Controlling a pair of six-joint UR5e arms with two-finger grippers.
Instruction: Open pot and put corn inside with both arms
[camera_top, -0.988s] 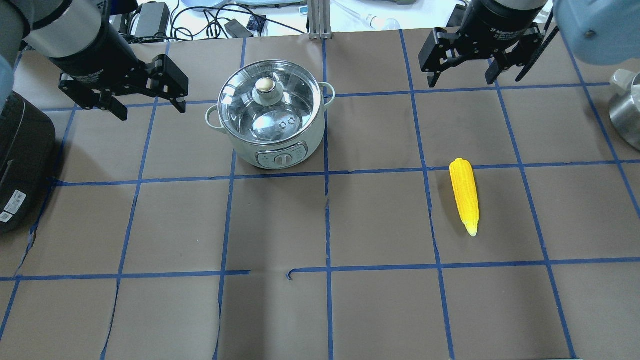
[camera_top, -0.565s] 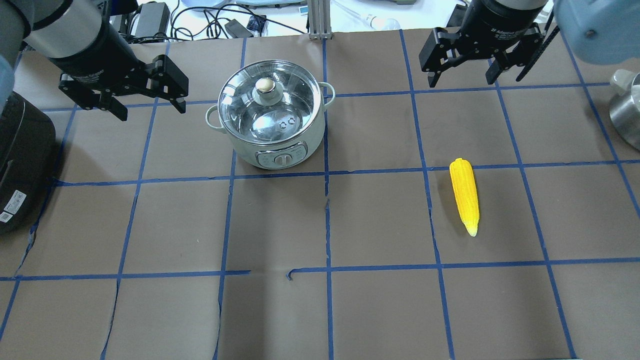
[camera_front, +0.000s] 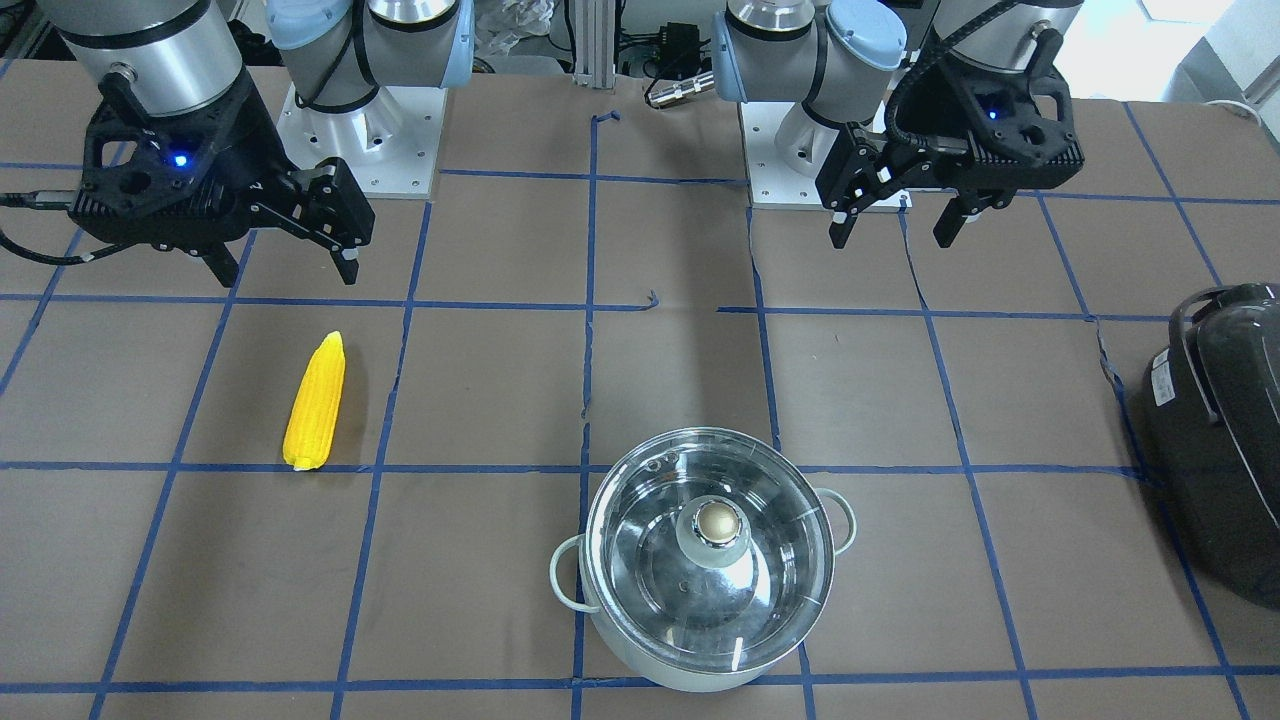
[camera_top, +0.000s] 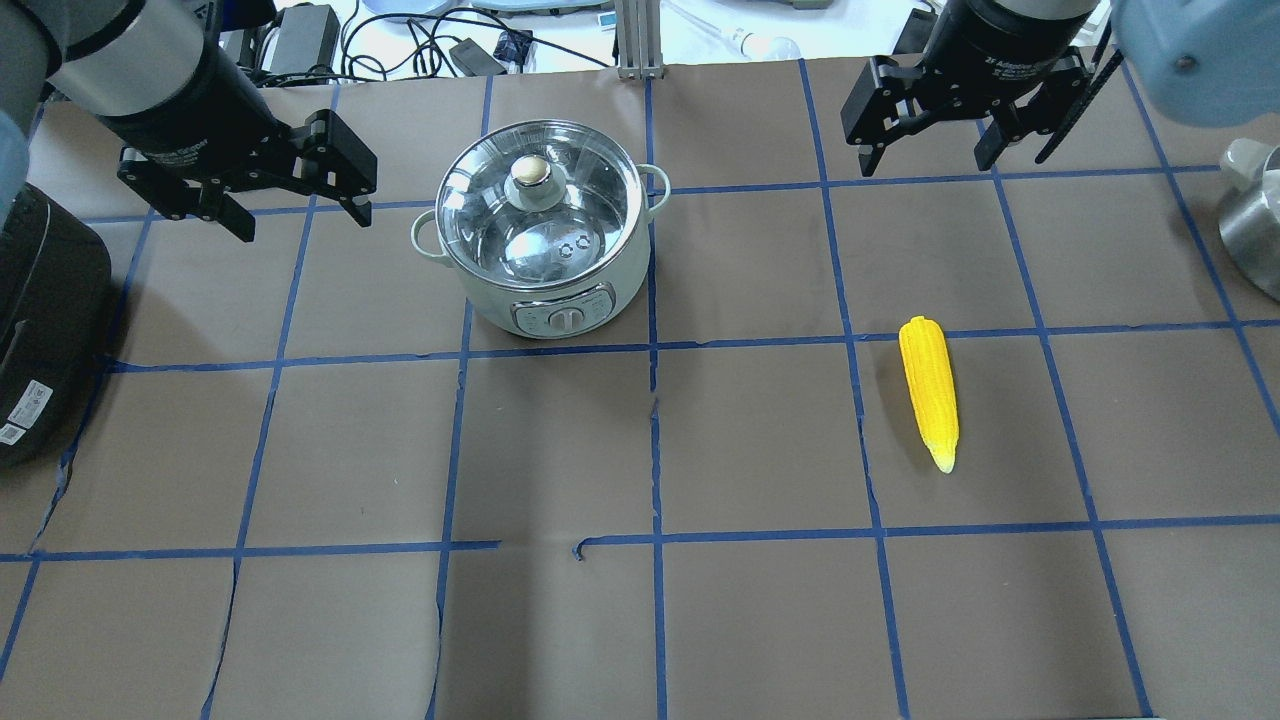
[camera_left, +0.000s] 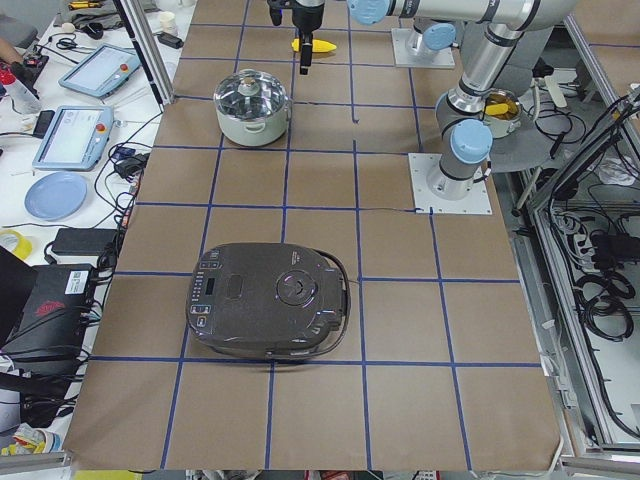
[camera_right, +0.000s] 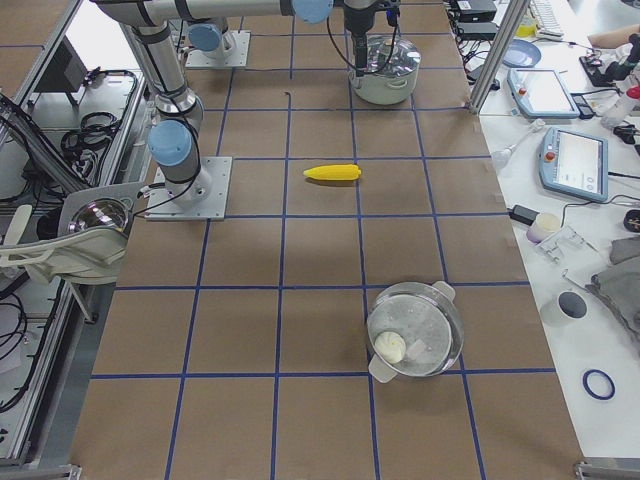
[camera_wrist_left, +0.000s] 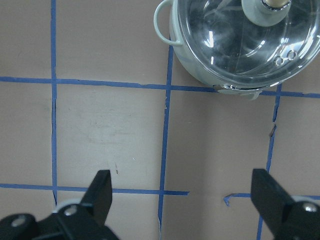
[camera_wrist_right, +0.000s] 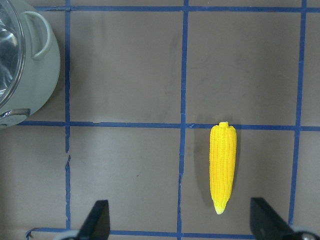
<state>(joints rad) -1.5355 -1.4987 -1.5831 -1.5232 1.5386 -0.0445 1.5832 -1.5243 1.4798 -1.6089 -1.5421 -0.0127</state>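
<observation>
The pot (camera_top: 540, 235) stands at the far left-centre of the table with its glass lid (camera_top: 531, 172) on; it also shows in the front view (camera_front: 710, 560) and the left wrist view (camera_wrist_left: 240, 40). The yellow corn (camera_top: 930, 390) lies flat at right-centre, its point toward the robot, and also shows in the front view (camera_front: 315, 402) and the right wrist view (camera_wrist_right: 222, 165). My left gripper (camera_top: 300, 220) hangs open and empty above the table, left of the pot. My right gripper (camera_top: 925, 160) hangs open and empty above the far right, beyond the corn.
A big dark appliance (camera_top: 40, 330) sits at the table's left edge. A steel vessel (camera_top: 1250, 230) stands at the right edge. Cables and devices (camera_top: 400, 40) lie beyond the far edge. Blue tape lines grid the brown table cover.
My right gripper has barely moved. The left gripper, the pot and the corn have not moved.
</observation>
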